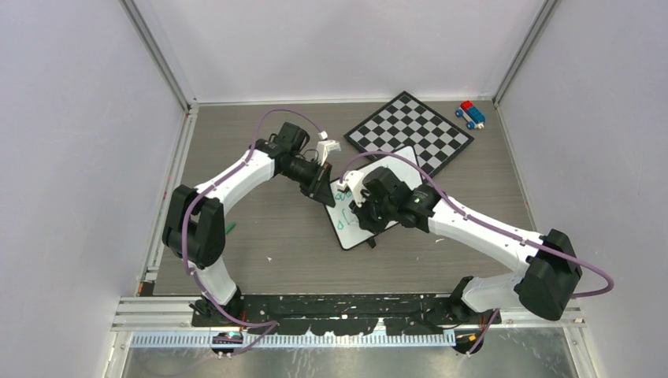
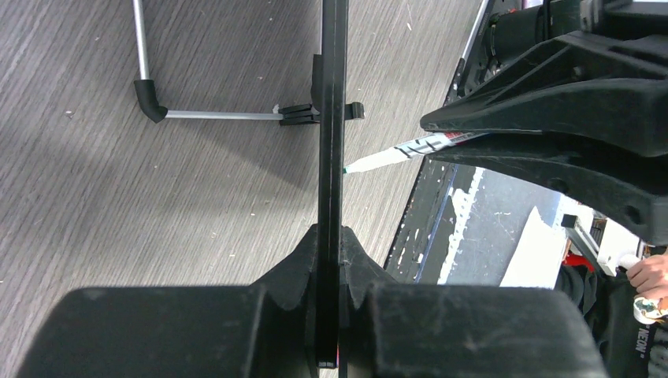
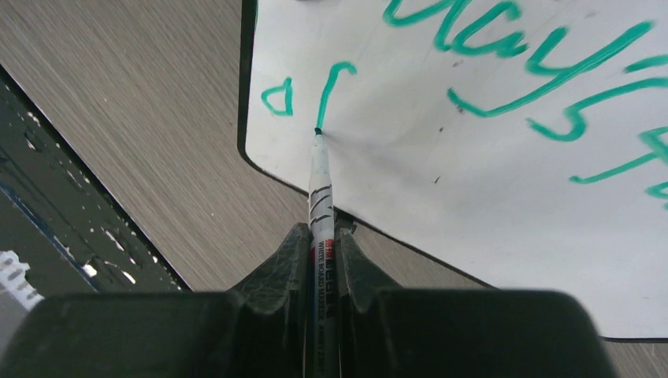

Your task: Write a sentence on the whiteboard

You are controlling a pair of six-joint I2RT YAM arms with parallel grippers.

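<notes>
Whiteboard (image 3: 473, 205) lies mid-table beside chessboard (image 1: 410, 126). Left gripper (image 2: 332, 236) is clamped on its edge. Right gripper (image 3: 323, 244) pinches marker (image 3: 321, 197), whose long axis runs straight ahead of the jaws. Tip touches foot of green stroke (image 3: 329, 90) near board corner. Blank surface lies rightward in wrist view.

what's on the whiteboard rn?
Green handwriting and the marker tip, held by the right gripper. From above the right arm covers most of the whiteboard, so the full text isn't visible.

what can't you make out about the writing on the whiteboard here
- the sentence: right wrist view, cut off by top and right edges; fragments only.
- the whiteboard: top external view, middle covered by the right arm; writing too small.
- left wrist view: whiteboard edge-on, face hidden.
</notes>
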